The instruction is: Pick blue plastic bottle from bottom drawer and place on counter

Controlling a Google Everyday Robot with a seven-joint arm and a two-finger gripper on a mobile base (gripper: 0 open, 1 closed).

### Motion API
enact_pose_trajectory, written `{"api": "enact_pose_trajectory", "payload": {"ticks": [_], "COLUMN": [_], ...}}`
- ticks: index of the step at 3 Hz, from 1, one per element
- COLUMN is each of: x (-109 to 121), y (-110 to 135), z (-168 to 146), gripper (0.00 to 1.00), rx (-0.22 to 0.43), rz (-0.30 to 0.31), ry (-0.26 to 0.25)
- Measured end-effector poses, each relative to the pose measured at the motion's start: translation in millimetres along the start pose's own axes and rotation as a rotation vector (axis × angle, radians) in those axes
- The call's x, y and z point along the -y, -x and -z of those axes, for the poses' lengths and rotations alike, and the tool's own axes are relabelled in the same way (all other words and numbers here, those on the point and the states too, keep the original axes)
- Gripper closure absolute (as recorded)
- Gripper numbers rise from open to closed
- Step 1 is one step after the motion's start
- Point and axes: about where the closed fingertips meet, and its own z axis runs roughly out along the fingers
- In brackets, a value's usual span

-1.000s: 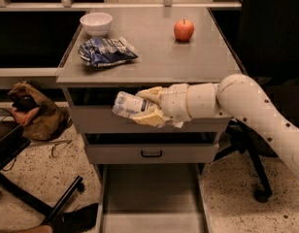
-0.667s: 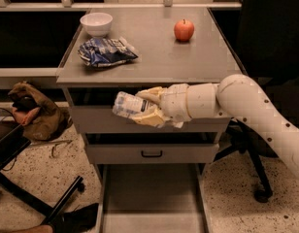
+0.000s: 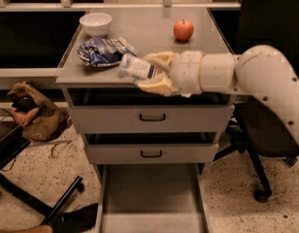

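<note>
My gripper (image 3: pixel 150 73) is shut on the blue plastic bottle (image 3: pixel 136 68), a small clear bottle with a pale label, held on its side. It hangs at the front edge of the counter (image 3: pixel 144 38), just right of the foil snack bag. My white arm reaches in from the right. The bottom drawer (image 3: pixel 150 198) is pulled open below, its flat grey floor bare.
On the counter stand a white bowl (image 3: pixel 95 23) at the back left, a blue-and-white foil snack bag (image 3: pixel 102 51) at the front left and a red apple (image 3: pixel 183 30) at the back right. Two shut drawers (image 3: pixel 152 116) with black handles sit under the counter. A black chair base (image 3: pixel 258 169) is at the right, a brown bag (image 3: pixel 33 115) at the left.
My gripper has risen with the bottle from in front of the top drawer to above the level of the counter's front edge.
</note>
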Motion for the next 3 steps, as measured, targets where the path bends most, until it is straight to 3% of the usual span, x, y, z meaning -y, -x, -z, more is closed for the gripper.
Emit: {"api": "enact_pose_trajectory", "payload": {"ticks": [1, 2, 3], "x": [42.9, 83.5, 111.9], "y": [15.0, 4.5, -15.4], "z": [12.0, 13.2, 8.6], "gripper": [1.0, 1.0, 1.0], "rx": [-0.034, -0.094, -0.125], "rz": [0.065, 0.099, 0.099], "ry": [-0.109, -0.217, -0.281]}}
